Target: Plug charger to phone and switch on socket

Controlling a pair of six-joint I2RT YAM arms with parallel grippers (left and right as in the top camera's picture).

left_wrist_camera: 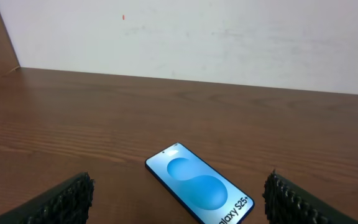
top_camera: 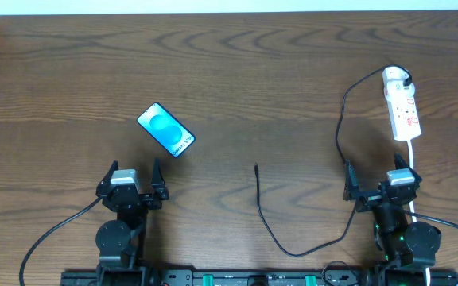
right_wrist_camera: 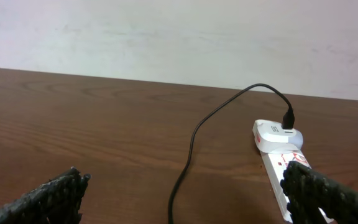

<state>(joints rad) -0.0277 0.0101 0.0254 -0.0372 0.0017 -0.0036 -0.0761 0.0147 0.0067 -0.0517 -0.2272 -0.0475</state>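
**Loose phone, thin plug, slack cable: where this can slip**

Both grippers hover well above the near edge of the bench (top_camera: 253, 63) with nothing in them. The left gripper (top_camera: 136, 169) has its jaws well apart, and the right gripper (top_camera: 374, 171) is spread wide as well.

The phone (top_camera: 165, 130) lies flat and screen-up at a slant, just beyond the left gripper. The charger (top_camera: 258, 191) has its plug tip lying free mid-bench, well apart from the phone. Its cable loops back toward the robot and then climbs past the right gripper to the white adapter (top_camera: 396, 78), which is seated in the far end of the socket (top_camera: 404, 111).

Likely trouble, as I judge it:

- **Plug tip:** it is small and lies flat on the wood, so a pinch from above may skid off it or pick it up twisted, and it would then not line up with the port.
- **Phone:** nothing braces it, so pushing the plug in could simply slide or spin it unless the other gripper pins it.
- **Port:** which end of the phone carries the port cannot be told here, so an approach could go to the wrong end.
- **Cable:** it runs just beside the right gripper, so a move there could snag it. A hard pull toward the phone could also drag the socket or loosen the adapter.
- **Switches:** the switches are hard to make out among the red printed marks, so a wide-open gripper might miss or hit the wrong one.
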